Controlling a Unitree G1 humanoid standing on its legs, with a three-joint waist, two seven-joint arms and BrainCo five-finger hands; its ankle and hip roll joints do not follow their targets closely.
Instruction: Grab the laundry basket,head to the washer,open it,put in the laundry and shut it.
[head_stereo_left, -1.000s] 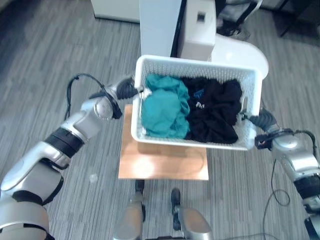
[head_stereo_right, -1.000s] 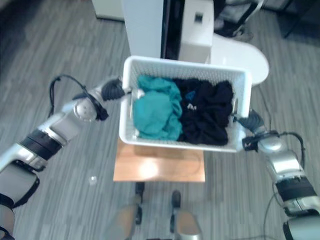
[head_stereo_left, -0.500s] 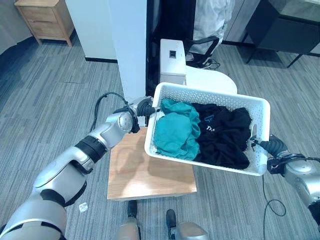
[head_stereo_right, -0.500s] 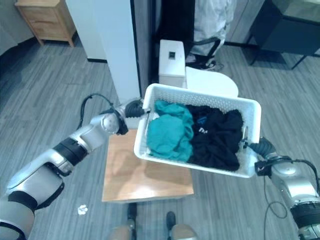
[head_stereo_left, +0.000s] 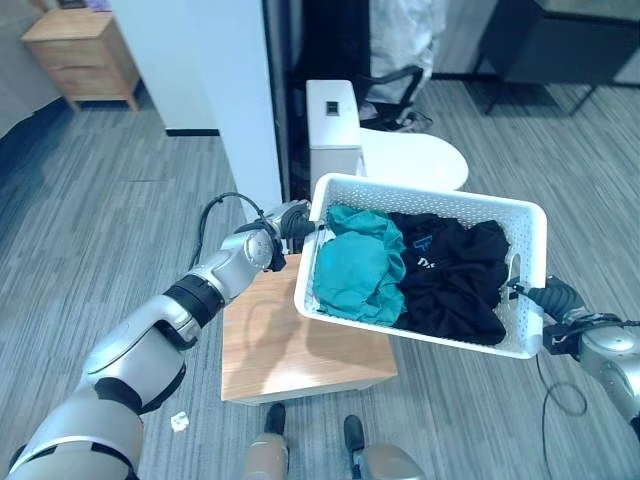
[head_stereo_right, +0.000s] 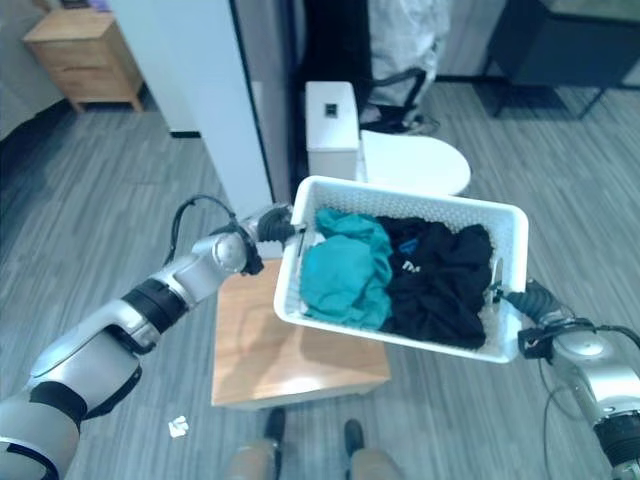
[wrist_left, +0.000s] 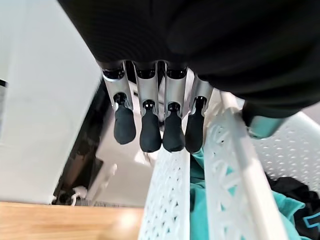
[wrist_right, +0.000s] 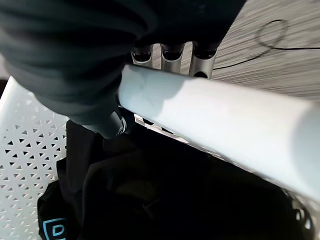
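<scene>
- Left eye view: the white laundry basket (head_stereo_left: 527, 225) is held in the air between both hands, above a low wooden table (head_stereo_left: 290, 345). It carries a teal garment (head_stereo_left: 358, 270) beside black clothes (head_stereo_left: 450, 280). The left hand (head_stereo_left: 296, 222) is at one short end, the right hand (head_stereo_left: 552, 297) at the other.
- Right eye view: a white toilet (head_stereo_right: 333, 125) stands beyond the basket; it is not the washer.
- Left wrist view: the fingers (wrist_left: 150, 132) hang straight, side by side, down the basket's outer wall, thumb inside the rim.
- Right wrist view: the right hand's fingers (wrist_right: 172, 54) curl under the rim from outside, thumb over it to the inside.
</scene>
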